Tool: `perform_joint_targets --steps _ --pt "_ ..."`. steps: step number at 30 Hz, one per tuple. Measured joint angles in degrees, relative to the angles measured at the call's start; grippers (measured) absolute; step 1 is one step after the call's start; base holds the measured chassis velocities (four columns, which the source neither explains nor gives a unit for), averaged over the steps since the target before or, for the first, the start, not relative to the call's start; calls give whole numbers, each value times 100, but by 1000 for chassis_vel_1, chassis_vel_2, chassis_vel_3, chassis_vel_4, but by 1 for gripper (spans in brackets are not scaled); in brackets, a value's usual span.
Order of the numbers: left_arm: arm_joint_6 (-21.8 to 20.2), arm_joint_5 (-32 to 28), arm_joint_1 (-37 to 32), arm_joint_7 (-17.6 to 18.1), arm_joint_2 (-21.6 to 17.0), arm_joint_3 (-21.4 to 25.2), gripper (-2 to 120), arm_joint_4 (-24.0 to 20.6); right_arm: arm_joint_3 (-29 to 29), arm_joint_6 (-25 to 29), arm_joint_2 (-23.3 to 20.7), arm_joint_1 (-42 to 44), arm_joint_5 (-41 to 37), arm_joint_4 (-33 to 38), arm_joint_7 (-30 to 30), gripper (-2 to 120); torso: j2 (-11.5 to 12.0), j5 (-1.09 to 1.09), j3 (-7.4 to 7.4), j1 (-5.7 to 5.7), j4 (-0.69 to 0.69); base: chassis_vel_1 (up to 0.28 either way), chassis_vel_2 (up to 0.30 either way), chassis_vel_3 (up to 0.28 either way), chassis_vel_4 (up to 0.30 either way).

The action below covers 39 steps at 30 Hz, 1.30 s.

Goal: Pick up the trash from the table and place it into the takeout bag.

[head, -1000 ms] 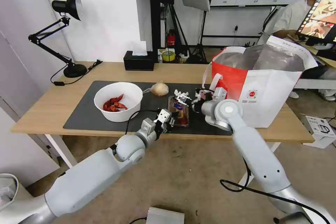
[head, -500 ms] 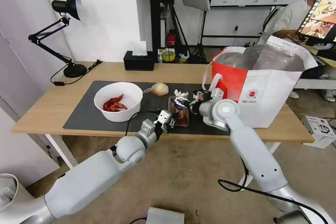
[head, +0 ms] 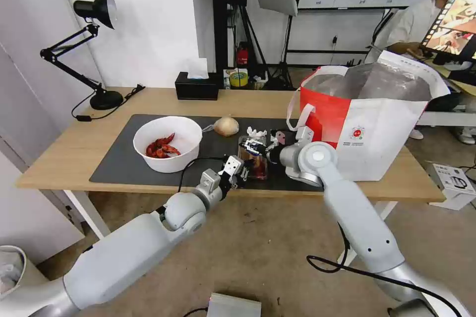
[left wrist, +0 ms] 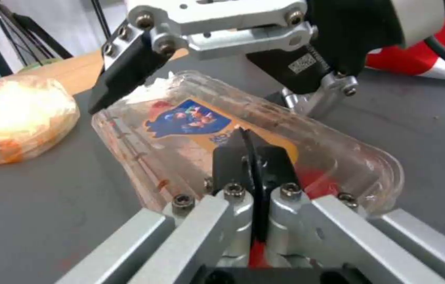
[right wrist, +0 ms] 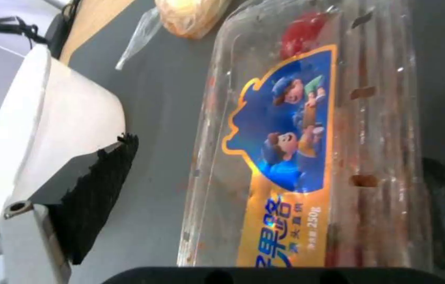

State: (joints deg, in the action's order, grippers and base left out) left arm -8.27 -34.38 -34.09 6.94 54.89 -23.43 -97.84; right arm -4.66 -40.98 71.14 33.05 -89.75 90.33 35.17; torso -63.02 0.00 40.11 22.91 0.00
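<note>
The clear plastic tray (head: 254,162) with red bits and a blue label (right wrist: 285,157) lies on the dark mat (head: 119,163) of the table (head: 59,153). My left gripper (head: 239,168) is shut on the tray's near rim (left wrist: 248,154). My right gripper (head: 254,147) is open and straddles the tray, one black pad (right wrist: 96,197) beside its long side. The white bowl (head: 167,143) of red shells stands to the left. The tan wrapped lump (head: 226,126) and the crumpled tissue (head: 256,132) lie just behind the tray. The red-and-white takeout bag (head: 367,124) stands open on the right.
A black tissue box (head: 197,86) and a black desk lamp (head: 94,54) stand at the table's back. A person sits behind the bag, away from the task's things. A pale bin (head: 10,267) is on the floor at the left.
My right gripper has moved left and closer over the tray. The left gripper has barely moved.
</note>
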Motion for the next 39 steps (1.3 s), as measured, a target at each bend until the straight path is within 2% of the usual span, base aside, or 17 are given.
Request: perform_joint_targets --steps 4,7,10,15,18,19,20,22,24,26,27,32,35,39 --pt "7 1 -6 3 -3 0 0 -12 52 -28 0 -37 -3 -15 0 100 0 0 0 0 0 0 0 0 0" --pt "16 3 -24 5 1 1 0 -27 80 -33 0 -60 -11 -34 9 95 0 0 0 0 0 0 0 0 0" --pt "22 5 -61 9 2 15 0 -57 135 -36 -8 -83 -20 -49 101 83 0 0 0 0 0 0 0 0 0" --pt "26 7 -83 10 -1 25 0 -80 149 -36 -12 -86 -37 -49 167 71 0 0 0 0 -1 0 0 0 0" --pt "33 8 -93 13 -17 47 0 -97 150 -36 -32 -85 -96 -47 292 55 0 0 0 0 -1 0 0 0 0" --pt "33 8 -93 13 -17 47 0 -97 150 -36 -32 -85 -96 -47 292 55 0 0 0 0 -1 0 0 0 0" --pt "34 8 -94 13 -30 53 0 -108 149 -35 -41 -73 -117 -44 347 48 0 0 0 0 -1 0 0 0 0" --pt "37 8 -96 14 -34 58 0 -115 145 -35 -46 -65 -124 -44 363 46 0 0 0 0 -1 0 0 0 0" --pt "42 8 -115 14 -38 67 0 -131 123 -32 -57 -22 -130 -37 388 35 0 0 -1 0 -1 0 0 0 0" --pt "45 8 -120 15 -38 69 0 -135 118 -31 -60 -13 -131 -34 389 32 0 0 0 0 -1 0 0 0 0" --pt "55 8 -144 18 -38 79 0 -161 112 -30 -66 19 -134 -11 389 23 0 1 -1 0 0 0 0 0 0" --pt "59 0 -173 21 -120 114 0 -253 97 -26 -70 40 -134 0 395 6 0 0 -1 0 0 0 0 0 0" --pt "63 -18 -190 21 -170 168 0 -303 86 -24 -62 45 -130 2 409 0 -1 0 -1 0 1 0 0 0 0" --pt "72 -49 -233 22 -246 246 0 -375 54 -24 -51 62 -127 2 419 0 -1 0 -1 0 1 0 0 0 0"
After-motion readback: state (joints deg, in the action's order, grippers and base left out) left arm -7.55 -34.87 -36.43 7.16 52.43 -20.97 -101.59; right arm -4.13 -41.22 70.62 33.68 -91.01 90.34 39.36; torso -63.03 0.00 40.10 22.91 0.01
